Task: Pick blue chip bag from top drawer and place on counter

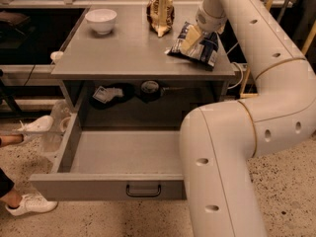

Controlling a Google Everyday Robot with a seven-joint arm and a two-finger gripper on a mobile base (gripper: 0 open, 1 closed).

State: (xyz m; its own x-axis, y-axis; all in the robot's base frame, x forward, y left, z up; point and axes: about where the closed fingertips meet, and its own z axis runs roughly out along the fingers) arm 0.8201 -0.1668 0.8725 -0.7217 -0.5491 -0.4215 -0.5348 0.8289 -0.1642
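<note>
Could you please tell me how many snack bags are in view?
2: the blue chip bag at the counter's right front, beneath the gripper, and a brown bag upright behind it. The arm may hide others.

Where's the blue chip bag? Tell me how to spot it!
Find the grey counter above the open drawer. Near its front right corner, under the robot's gripper, lies the blue chip bag. It is dark blue and crinkled, unlike the upright brown bag behind it.

site: likely lab | speckled floor (291,181), grey top drawer (98,186) | jaws over counter (123,53)
</note>
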